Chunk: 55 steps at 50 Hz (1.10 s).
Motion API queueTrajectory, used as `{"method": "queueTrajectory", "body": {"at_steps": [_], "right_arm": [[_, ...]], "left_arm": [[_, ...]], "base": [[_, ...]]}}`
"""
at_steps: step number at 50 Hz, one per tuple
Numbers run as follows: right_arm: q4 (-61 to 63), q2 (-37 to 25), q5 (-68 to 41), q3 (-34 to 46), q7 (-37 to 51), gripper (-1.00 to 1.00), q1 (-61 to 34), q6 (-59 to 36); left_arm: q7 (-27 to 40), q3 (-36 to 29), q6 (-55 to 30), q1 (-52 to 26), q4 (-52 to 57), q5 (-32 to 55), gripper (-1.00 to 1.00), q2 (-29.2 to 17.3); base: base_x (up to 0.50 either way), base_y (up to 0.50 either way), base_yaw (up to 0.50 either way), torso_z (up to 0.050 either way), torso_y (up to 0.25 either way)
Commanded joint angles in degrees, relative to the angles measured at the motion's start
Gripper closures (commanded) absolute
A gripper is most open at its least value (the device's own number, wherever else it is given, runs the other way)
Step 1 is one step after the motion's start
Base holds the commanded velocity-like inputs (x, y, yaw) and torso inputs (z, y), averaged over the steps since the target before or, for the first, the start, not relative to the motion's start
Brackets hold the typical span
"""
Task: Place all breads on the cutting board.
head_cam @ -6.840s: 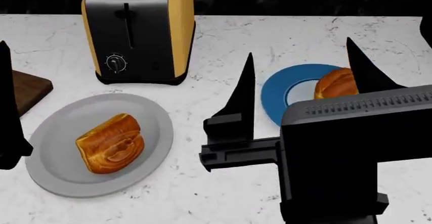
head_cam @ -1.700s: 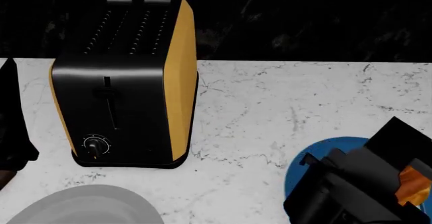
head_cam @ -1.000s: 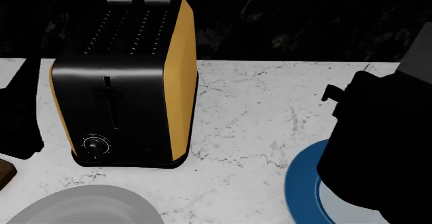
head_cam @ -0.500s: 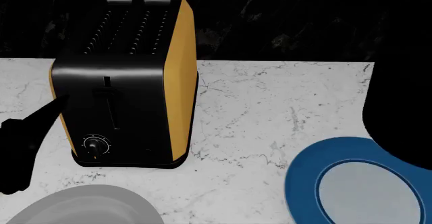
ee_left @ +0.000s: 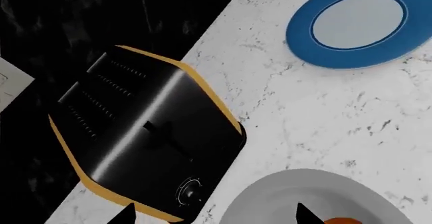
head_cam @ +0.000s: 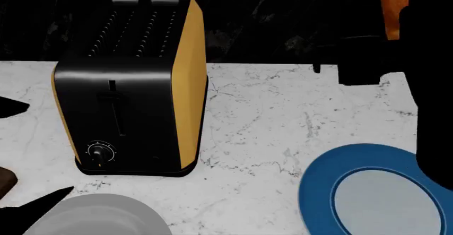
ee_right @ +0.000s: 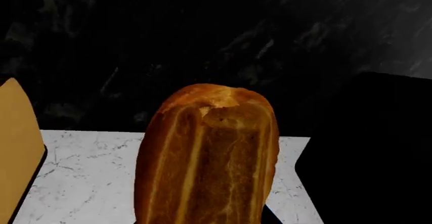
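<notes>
One bread (ee_right: 208, 158), a glossy golden-brown loaf, fills the right wrist view, and my right gripper (head_cam: 396, 33) is shut on it, high above the counter. In the head view a strip of that bread (head_cam: 393, 7) shows at the top right. The other bread (ee_left: 344, 220) is only a sliver on the grey plate (ee_left: 284, 198) in the left wrist view. My left gripper (ee_left: 214, 216) hangs open over that plate's edge beside the toaster. In the head view the left gripper (head_cam: 50, 148) spans the left edge. Only a corner of the cutting board (head_cam: 3, 179) shows.
A black and yellow toaster (head_cam: 131, 92) stands at the back of the white marble counter (head_cam: 269, 123). The blue-rimmed plate (head_cam: 375, 192) lies bare at the front right. The grey plate (head_cam: 92, 216) is at the front left. A dark wall rises behind.
My right arm has lifted the bread off the blue-rimmed plate and carried it up and out of the way, baring the plate. The left gripper's fingers have shifted at the left edge.
</notes>
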<state>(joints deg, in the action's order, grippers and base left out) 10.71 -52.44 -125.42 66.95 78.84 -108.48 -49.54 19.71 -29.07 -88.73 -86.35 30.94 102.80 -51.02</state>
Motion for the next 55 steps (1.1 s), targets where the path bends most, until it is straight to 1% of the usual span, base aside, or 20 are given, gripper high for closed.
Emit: {"method": "queueTrajectory", "body": {"at_steps": [1,3,7,11,13,15,22,27,37,44,55], "right_arm": [[-0.8,0.3,-0.5,2.0,-6.0,1.00,-2.2,-2.4],[-1.4,1.2,0.6,2.2,-6.7,1.00,-2.5,-3.2],[-2.1,1.5,0.7,2.4,-7.1,1.00,-3.0,-4.0],[-1.5,1.0,0.2,2.4,-6.6,1.00,-2.8,-3.7],[-2.1,1.7,1.4,2.5,-7.4,1.00,-2.3,-3.5],[-2.4,2.0,2.1,2.6,-8.1,1.00,-1.9,-3.4],[-2.4,1.7,2.2,2.5,-8.1,1.00,-2.1,-3.6],[-2.9,1.9,2.8,2.6,-8.7,1.00,-2.3,-4.1],[-3.1,2.0,3.2,2.6,-9.0,1.00,-2.4,-4.5],[-3.1,1.9,4.1,2.7,-9.8,1.00,-1.8,-4.4],[-3.9,1.9,5.5,2.7,-11.7,1.00,-1.3,-4.9]], "left_arm": [[-11.6,-6.2,0.0,-4.4,2.0,-4.1,-1.00,-2.5],[-13.7,-6.8,0.4,-3.8,2.6,-6.2,-1.00,-2.8],[-14.5,-7.8,1.1,-4.1,2.8,-5.3,-1.00,-3.5],[-17.0,-8.2,1.4,-4.3,4.9,-4.1,-1.00,-4.4],[-18.7,-7.9,2.0,-4.4,6.5,-3.1,-1.00,-4.8],[-17.3,-8.8,2.5,-4.0,7.2,-2.0,-1.00,-4.9],[-18.3,-10.3,3.1,-2.7,8.0,-3.6,-1.00,-4.1],[-15.1,-11.7,4.7,-2.9,8.2,-0.1,-1.00,-4.4],[-8.9,-15.4,7.8,-0.1,8.4,3.7,-1.00,-4.7],[-2.5,-18.0,10.9,2.2,9.3,8.1,-1.00,-7.4],[2.4,-20.9,12.6,3.2,9.1,11.8,-1.00,-9.2]], "base": [[0.00,0.00,0.00,0.000,0.000],[0.00,0.00,0.00,0.000,0.000],[0.00,0.00,0.00,0.000,0.000],[0.00,0.00,0.00,0.000,0.000],[0.00,0.00,0.00,0.000,0.000],[0.00,0.00,0.00,0.000,0.000],[0.00,0.00,0.00,0.000,0.000],[0.00,0.00,0.00,0.000,0.000],[0.00,0.00,0.00,0.000,0.000],[0.00,0.00,0.00,0.000,0.000],[0.00,0.00,0.00,0.000,0.001]]}}
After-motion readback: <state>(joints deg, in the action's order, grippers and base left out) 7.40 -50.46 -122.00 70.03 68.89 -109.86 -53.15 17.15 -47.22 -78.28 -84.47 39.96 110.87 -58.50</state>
